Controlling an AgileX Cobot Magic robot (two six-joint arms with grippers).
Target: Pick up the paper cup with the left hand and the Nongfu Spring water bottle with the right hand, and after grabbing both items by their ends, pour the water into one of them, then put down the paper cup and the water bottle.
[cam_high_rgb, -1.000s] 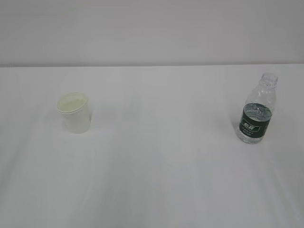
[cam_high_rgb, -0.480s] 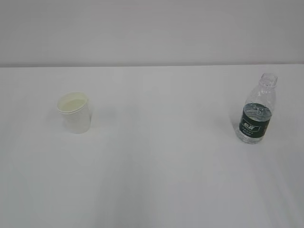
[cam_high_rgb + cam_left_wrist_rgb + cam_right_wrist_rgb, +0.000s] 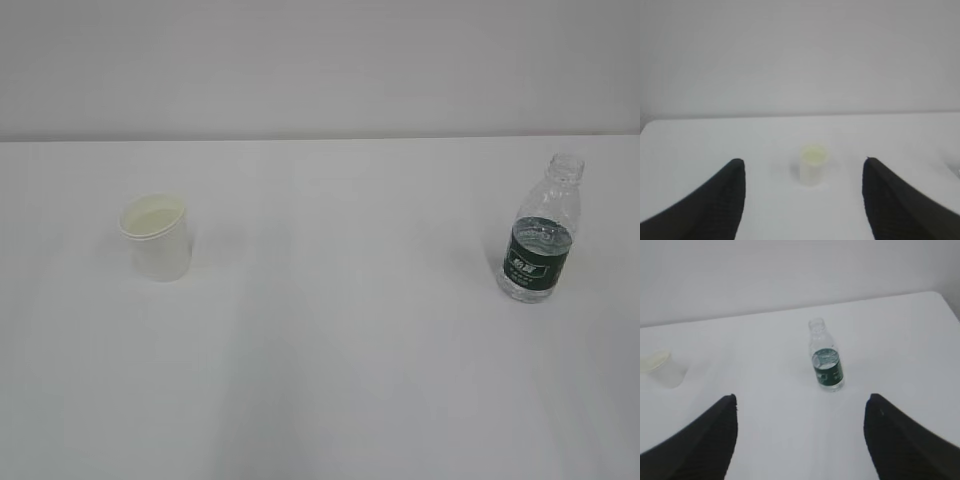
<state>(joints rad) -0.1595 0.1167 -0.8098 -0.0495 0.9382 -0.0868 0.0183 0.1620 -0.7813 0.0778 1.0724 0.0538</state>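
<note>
**Cup and bottle on table, both claws wide apart**

The paper cup (image 3: pixel 156 237) is seen upright on the white table (image 3: pixel 330 350), left side; the Nongfu Spring water bottle (image 3: pixel 541 231) is stood upright, capless, well apart at the right, w/ water (image 3: pixel 532 285) low in it. The left claw (image 3: pixel 804 170) is held apart, nothing gripped, cup framed between the jaws but farther off. The right claw (image 3: pixel 800 407) is likewise spread, bottle ahead, untouched.

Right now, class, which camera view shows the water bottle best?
The exterior view: the water bottle stands sharp and whole, with its open neck, green label and water level plain. The right wrist view shows it whole too, but softer, ahead between the fingers. The left wrist view barely catches anything at its right edge.
</note>
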